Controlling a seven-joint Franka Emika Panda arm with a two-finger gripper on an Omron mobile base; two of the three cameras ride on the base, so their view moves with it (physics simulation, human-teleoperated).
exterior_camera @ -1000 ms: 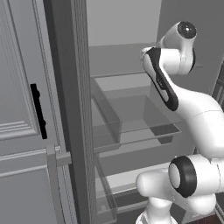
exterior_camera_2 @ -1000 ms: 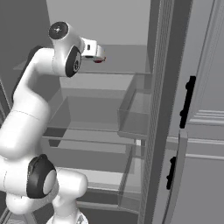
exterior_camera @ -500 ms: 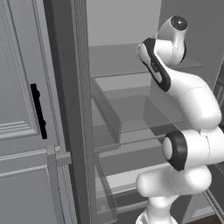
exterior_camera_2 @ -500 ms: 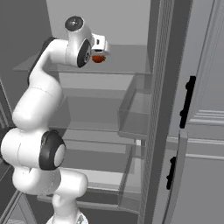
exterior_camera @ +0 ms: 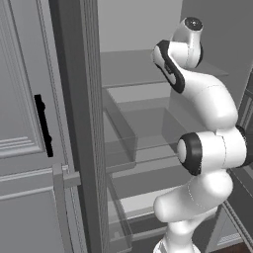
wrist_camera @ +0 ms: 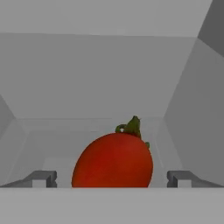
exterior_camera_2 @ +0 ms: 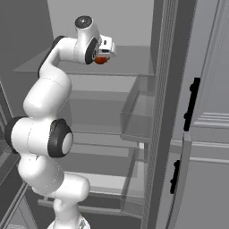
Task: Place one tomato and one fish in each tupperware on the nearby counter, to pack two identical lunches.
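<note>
Up high inside the open fridge, the gripper (exterior_camera_2: 103, 57) reaches in over the top glass shelf (exterior_camera_2: 129, 67). A red tomato (wrist_camera: 113, 161) with a little green stem on top sits right between the two fingers (wrist_camera: 41, 179). One finger is on its left and the other is on its right. Both tips are a small way out from the tomato's sides, with a thin gap showing on each side, so the fingers are spread apart. The low part of the tomato is cut off at the bottom of the hand view, so I cannot tell if it sits on the shelf or is held from below.

From the right base view, the tomato (exterior_camera_2: 101, 60) shows as a small red spot just under the hand, close above the shelf. The white arm (exterior_camera: 205, 99) bends up tall in front of the fridge. Lower down is a clear drawer (exterior_camera_2: 136, 118). The grey fridge door (exterior_camera: 27, 123) stands open at the side.
</note>
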